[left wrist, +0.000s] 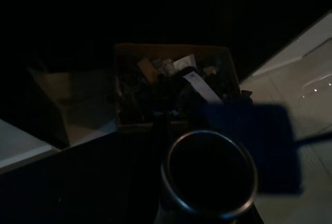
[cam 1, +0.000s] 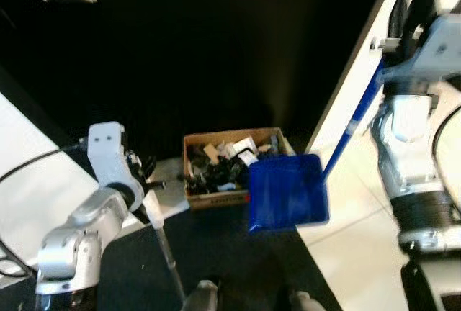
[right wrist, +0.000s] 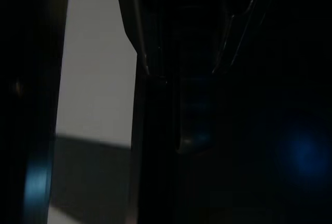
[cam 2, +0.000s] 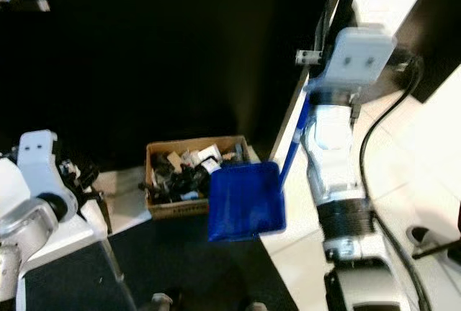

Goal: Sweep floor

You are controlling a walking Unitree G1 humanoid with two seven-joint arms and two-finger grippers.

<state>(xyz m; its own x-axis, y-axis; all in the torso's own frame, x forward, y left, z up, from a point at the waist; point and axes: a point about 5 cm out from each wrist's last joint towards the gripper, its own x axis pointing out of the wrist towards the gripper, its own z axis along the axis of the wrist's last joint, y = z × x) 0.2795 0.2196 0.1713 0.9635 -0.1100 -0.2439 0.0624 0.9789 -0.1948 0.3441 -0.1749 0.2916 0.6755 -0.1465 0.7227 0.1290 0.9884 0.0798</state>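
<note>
A blue dustpan (cam 1: 288, 192) hangs tilted just above the floor, its pan touching the right front corner of a cardboard box (cam 1: 216, 199) full of dark and pale scraps. Its blue handle (cam 1: 353, 124) runs up and right to my right gripper (cam 1: 389, 41), which is shut on it. My left gripper (cam 1: 144, 178) sits left of the box, shut on a thin silver broom pole (cam 1: 167, 253) that slants down toward my feet. In the left wrist view the pole's round metal end (left wrist: 207, 172) is close up, with the box (left wrist: 171, 86) and dustpan (left wrist: 259, 151) beyond.
The box stands at the far edge of a dark mat (cam 1: 238, 268), against a black background. Pale tiled floor (cam 1: 360, 246) lies to the right, below a white wall edge (cam 1: 360, 59). A white surface (cam 1: 29, 181) is at the left.
</note>
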